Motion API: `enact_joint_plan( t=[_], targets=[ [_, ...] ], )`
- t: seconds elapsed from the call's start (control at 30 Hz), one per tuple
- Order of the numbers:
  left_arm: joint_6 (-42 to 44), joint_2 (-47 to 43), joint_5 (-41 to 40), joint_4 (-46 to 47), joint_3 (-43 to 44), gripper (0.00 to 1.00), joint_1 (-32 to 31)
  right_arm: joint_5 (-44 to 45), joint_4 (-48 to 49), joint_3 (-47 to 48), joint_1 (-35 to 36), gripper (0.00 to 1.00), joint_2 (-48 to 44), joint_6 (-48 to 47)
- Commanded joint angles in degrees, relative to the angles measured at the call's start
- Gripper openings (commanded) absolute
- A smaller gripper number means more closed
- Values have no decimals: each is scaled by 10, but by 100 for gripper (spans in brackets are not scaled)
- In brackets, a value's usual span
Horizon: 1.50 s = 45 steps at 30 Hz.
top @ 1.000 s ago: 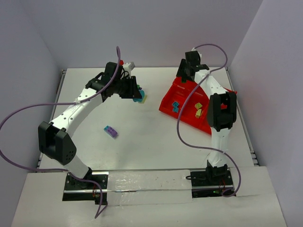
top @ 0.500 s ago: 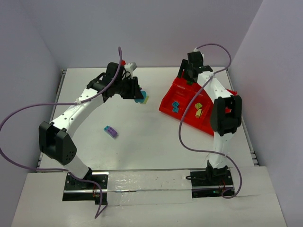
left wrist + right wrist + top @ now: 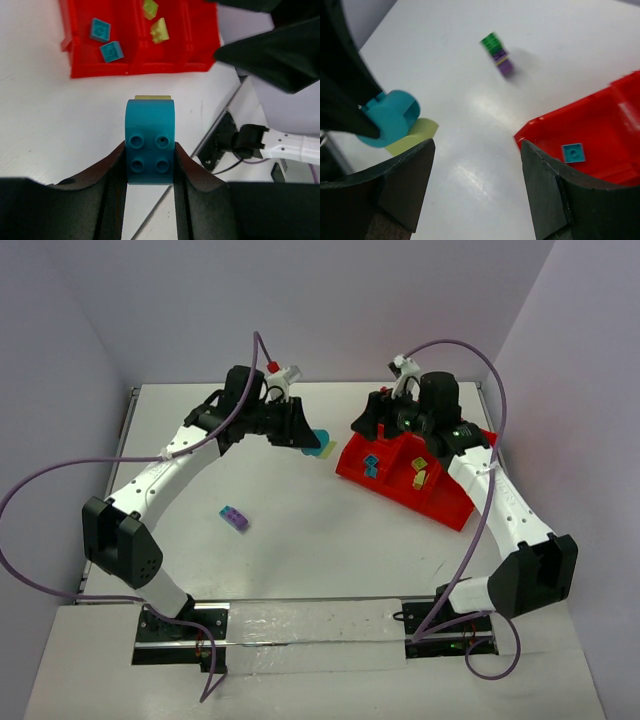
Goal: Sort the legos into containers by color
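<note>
Pinching studded, round-ended teal brick [image 3: 150,145], probably plastic.

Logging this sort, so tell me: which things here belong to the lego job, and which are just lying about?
Job: teal brick in the left gripper; loose purple-green clump; red tray; teal bricks and yellow-green bricks inside it.
Lying about: purple cables; base plates.

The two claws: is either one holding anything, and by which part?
The left gripper pinches a teal lego by its two opposite sides, at the studded end. The right gripper is open, holding nothing.
</note>
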Motion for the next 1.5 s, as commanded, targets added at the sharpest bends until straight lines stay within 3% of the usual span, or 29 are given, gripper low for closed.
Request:
enact_joint_plan(
  t=[0.0,0.13,0.4,0.63,1.03,1.47],
  targets=[
    [-6,-17,149,98,8,0,18,-176,-6,-34,-7,78,-19,-18],
    [19,-31,249,135,-3,0,47,-286,3,-36,-12,80,-25,9],
    [43,-20,273,153,18,0,52,-415,69,-27,-12,83,-18,81],
    [7,-25,295,207,4,0,51,-422,118,-26,-12,84,0,131],
    [5,-30,309,206,7,0,51,-445,259,-12,-6,84,33,232],
    [-1,-47,316,207,0,0,51,-483,364,-6,7,68,68,316]
  ],
)
